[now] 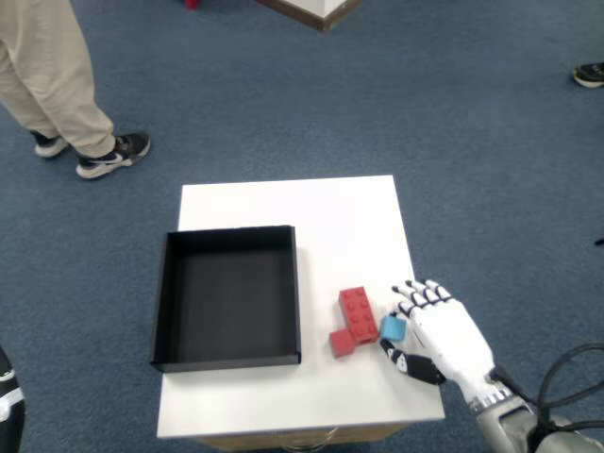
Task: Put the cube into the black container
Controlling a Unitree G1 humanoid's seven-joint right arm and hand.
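Note:
A small light-blue cube (pixel 392 328) is held just above the white table (pixel 321 212) near its front right corner. My right hand (pixel 439 335) is just beside the cube on the right, holding it between fingers and thumb. The cube is just being lifted off the table. The black square container (pixel 226 296) lies open and empty on the left half of the table, well left of the hand.
Red building bricks (pixel 353 319) lie joined in an L shape between the cube and the container, touching the cube's left side. A person's legs and shoes (pixel 71 104) stand on the blue carpet at the upper left. A cable (pixel 566 363) loops by my forearm.

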